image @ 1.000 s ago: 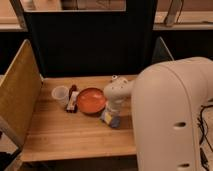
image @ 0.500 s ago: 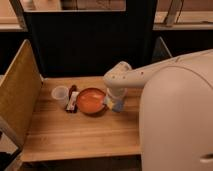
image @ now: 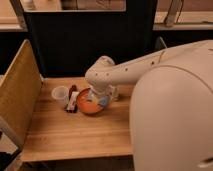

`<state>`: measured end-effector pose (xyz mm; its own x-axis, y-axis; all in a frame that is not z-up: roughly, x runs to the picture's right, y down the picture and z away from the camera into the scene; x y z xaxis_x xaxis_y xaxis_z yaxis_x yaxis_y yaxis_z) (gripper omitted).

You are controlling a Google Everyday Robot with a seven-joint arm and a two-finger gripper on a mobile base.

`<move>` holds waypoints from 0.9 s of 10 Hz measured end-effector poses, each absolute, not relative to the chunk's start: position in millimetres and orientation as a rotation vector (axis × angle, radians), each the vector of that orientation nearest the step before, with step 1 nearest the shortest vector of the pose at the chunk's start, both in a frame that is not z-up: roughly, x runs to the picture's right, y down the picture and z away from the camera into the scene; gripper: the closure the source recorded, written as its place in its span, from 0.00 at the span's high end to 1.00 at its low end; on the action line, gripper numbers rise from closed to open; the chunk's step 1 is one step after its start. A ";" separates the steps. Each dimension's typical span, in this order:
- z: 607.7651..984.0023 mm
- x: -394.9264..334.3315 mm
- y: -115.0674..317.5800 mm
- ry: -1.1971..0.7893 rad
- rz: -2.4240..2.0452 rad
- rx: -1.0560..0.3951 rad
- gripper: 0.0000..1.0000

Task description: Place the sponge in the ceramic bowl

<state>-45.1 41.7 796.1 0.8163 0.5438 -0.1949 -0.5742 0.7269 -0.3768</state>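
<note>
You will find the sponge (image: 103, 102) as a small light-blue patch at the right-hand side of the ceramic bowl (image: 86, 106), over the inner edge of its orange-red rim. It sits directly beneath the gripper (image: 106, 96). A second ago that blue patch and the gripper were out over the bare wood to the right of the bowl. Half a second ago they had drawn closer, and now they have crossed the rim. That shift is what matters to you, because the sponge is no longer beside the dish but above or within it. You cannot tell from this view whether it already rests on the glaze or hangs just over it. The gripper has hold of the sponge, but you cannot tell how wide it stands, since the rounded wrist of the arm (image: 135, 67) covers it from above. Judge the placing as close to done but not settled. Any release should wait until you are sure the sponge is inside the rim and not perched on it, where it could tip back onto the table (image: 75, 135). The small whitish cup (image: 60, 93) and the dark red packet (image: 73, 100) lie just left of the bowl, where they were.
</note>
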 end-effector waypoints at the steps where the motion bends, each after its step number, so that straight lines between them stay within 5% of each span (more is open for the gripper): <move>1: 804.2 -59.2 38.7 0.052 0.609 -0.449 0.00; 4: 827.4 -98.2 27.6 -0.011 0.598 -0.471 0.08; 9: 827.3 -97.6 27.7 -0.010 0.601 -0.472 0.58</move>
